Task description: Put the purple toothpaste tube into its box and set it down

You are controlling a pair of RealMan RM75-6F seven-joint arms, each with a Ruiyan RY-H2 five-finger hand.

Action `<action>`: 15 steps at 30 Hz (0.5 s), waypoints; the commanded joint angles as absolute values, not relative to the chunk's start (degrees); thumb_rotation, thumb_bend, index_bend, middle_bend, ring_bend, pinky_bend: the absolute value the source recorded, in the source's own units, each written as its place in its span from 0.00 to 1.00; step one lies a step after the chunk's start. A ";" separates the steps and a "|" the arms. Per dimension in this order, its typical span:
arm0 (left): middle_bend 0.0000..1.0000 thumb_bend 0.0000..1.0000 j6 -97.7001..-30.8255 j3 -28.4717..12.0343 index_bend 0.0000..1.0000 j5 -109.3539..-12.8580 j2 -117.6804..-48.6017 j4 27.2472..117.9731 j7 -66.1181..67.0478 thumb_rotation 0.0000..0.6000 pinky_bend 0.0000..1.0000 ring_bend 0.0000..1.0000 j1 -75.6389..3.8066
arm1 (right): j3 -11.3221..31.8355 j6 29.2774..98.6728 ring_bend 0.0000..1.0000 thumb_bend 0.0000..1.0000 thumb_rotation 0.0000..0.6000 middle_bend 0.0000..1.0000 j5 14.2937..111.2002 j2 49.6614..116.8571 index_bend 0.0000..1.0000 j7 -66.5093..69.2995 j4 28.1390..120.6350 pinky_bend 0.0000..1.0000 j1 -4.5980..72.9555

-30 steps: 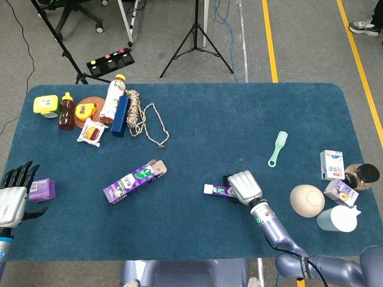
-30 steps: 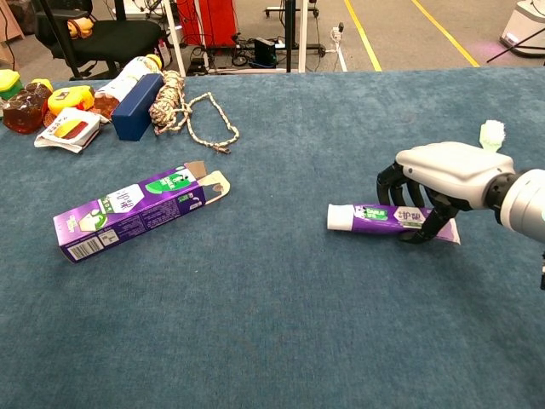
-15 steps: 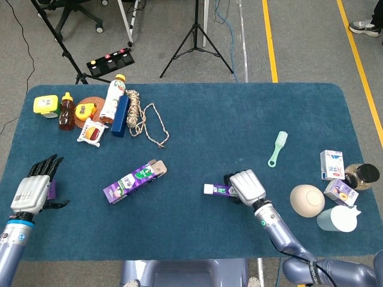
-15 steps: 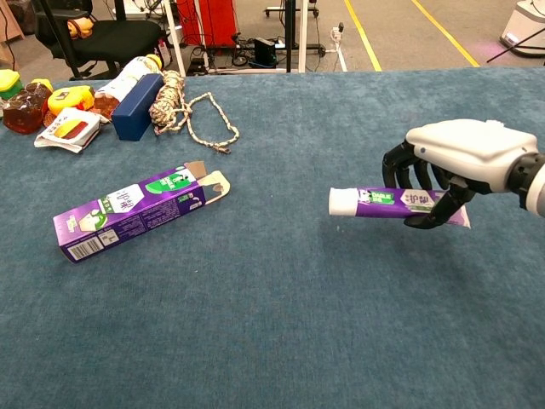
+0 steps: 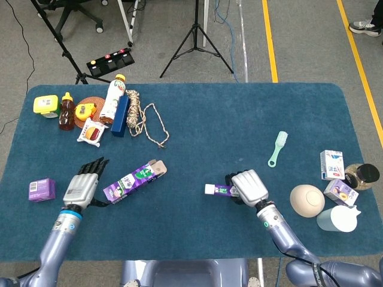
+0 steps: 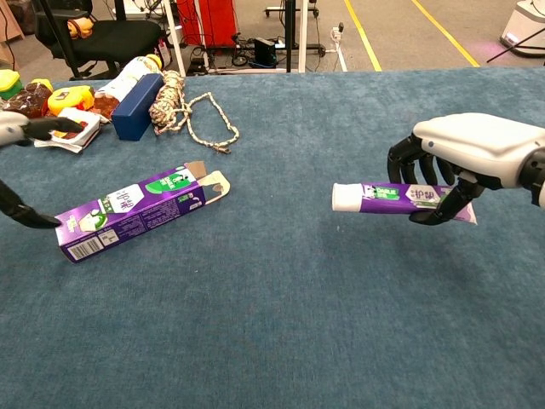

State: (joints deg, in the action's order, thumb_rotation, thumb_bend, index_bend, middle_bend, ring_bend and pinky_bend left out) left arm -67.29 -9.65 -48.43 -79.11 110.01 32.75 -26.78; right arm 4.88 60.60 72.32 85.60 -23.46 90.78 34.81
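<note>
**Tube in hand, box not yet held**

Blue carpet-like cloth covers the table (image 5: 239,119), and beyond its far edge lie a grey floor, a tripod and yellow floor lines.

Nearest the robot, the right hand (image 5: 248,186) has its fingers curled around the purple toothpaste tube (image 6: 400,195) near the crimped tail. In the chest view the tube looks clear of the cloth, lying level, with its white cap pointing toward nine o'clock, at the box. That reads as the pick-up done. Insertion and setting down remain.

At about eight o'clock from the table's middle, the left hand (image 5: 82,185) has its fingers spread and holds nothing. Its fingertips sit just beside the closed end of the toothpaste box (image 5: 134,180); whether they touch it I cannot tell. The box lies flat on the cloth, purple with white and green print and a barcode on its side. Its flaps are open at the end facing two o'clock, roughly toward the tube. Box and tube are well apart, so the box likely needs gripping and the cap lining up with the open mouth.

A small purple box (image 5: 40,189) sits at the left edge. At three to four o'clock are a mint brush (image 5: 277,147), small cartons and a beige bowl (image 5: 307,200). Farthest, at ten o'clock, are a coil of rope (image 5: 143,118), a navy box (image 5: 119,116) and bottles.
</note>
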 commanded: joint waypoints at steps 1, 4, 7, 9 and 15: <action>0.00 0.08 -69.61 -9.66 0.00 -47.03 -84.26 107.14 35.60 1.00 0.04 0.00 -29.09 | 4.81 60.45 0.56 0.47 1.00 0.55 72.55 85.52 0.49 -22.89 90.52 0.55 34.71; 0.00 0.08 -70.27 -9.59 0.00 -46.94 -85.75 106.26 36.06 1.00 0.04 0.00 -29.43 | 4.81 60.42 0.56 0.47 1.00 0.55 72.66 85.46 0.49 -22.67 90.40 0.55 34.68; 0.00 0.08 -71.08 -9.82 0.00 -46.63 -88.23 104.31 36.44 1.00 0.04 0.00 -29.96 | 4.93 60.42 0.56 0.47 1.00 0.55 72.75 85.32 0.49 -22.02 90.42 0.55 34.61; 0.00 0.08 -71.98 -10.12 0.00 -45.99 -91.31 100.75 36.98 1.00 0.04 0.00 -30.60 | 4.96 60.60 0.56 0.47 1.00 0.55 73.31 84.96 0.49 -21.25 90.57 0.55 34.49; 0.00 0.08 -72.03 -10.98 0.00 -44.50 -93.81 96.05 37.03 1.00 0.04 0.00 -31.52 | 4.73 60.77 0.56 0.47 1.00 0.55 74.38 84.44 0.49 -20.17 90.61 0.55 34.19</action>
State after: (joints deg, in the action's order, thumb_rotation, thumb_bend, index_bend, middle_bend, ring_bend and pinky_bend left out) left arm -71.86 -10.64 -44.94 -93.23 96.81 36.94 -31.13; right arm 4.74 60.78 74.37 84.45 -20.16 90.61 34.20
